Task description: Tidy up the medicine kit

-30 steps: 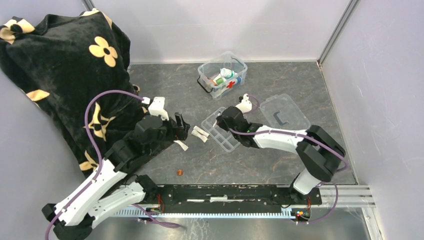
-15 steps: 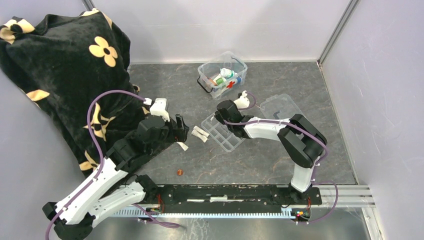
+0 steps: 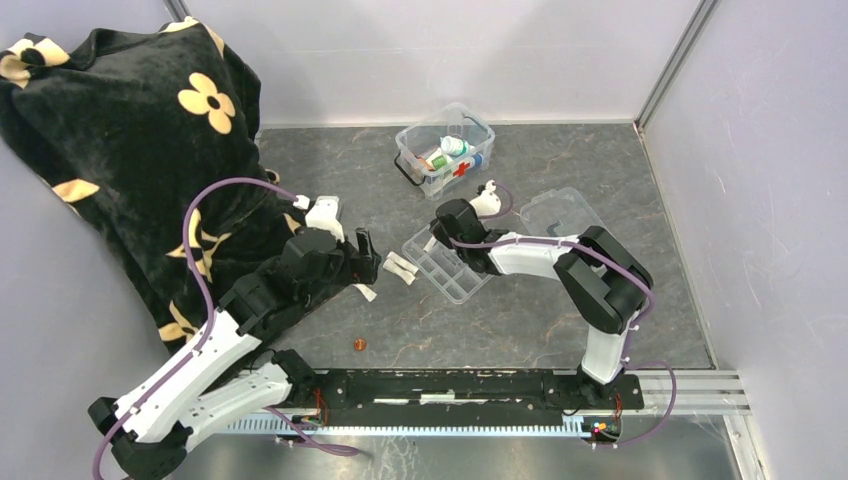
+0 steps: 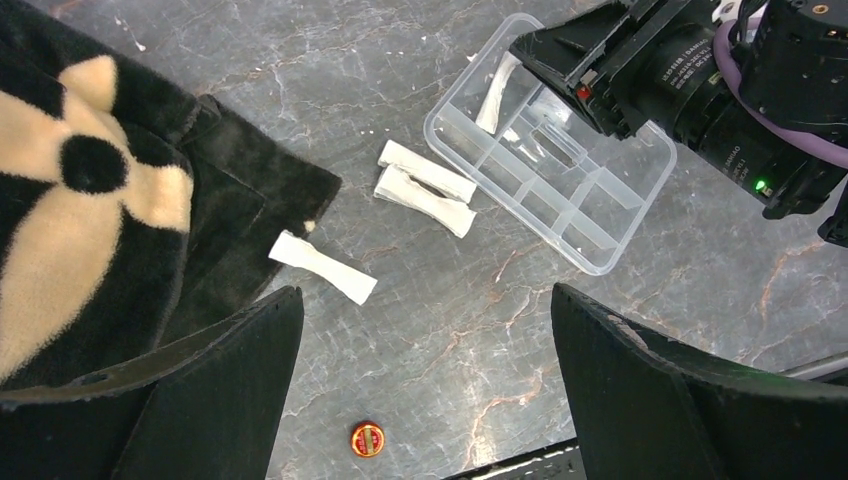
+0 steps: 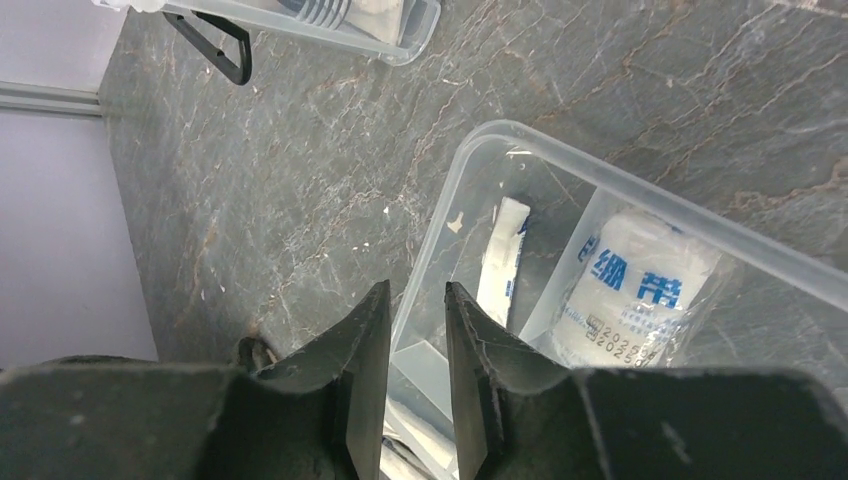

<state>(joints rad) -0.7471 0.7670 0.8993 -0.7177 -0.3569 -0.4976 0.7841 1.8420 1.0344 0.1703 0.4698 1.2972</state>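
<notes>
The medicine kit, a clear box with a red cross, stands at the back centre; its corner and black latch show in the right wrist view. My right gripper hangs over the far-left corner of the shallow divided tray. Its jaws are slightly apart, the tray's wall lies under the gap, and nothing is held. In the tray lie a white strip and a wrapped bandage roll. My left gripper is wide open above bare table, near three white strips.
A flat clear lid lies right of the tray. A black flowered blanket covers the left side, one loose strip at its edge. A red bottle cap lies near the front edge.
My right gripper has shifted a little back over the tray's corner, its elbow has folded in, and its jaws have parted. The left arm has barely moved.
</notes>
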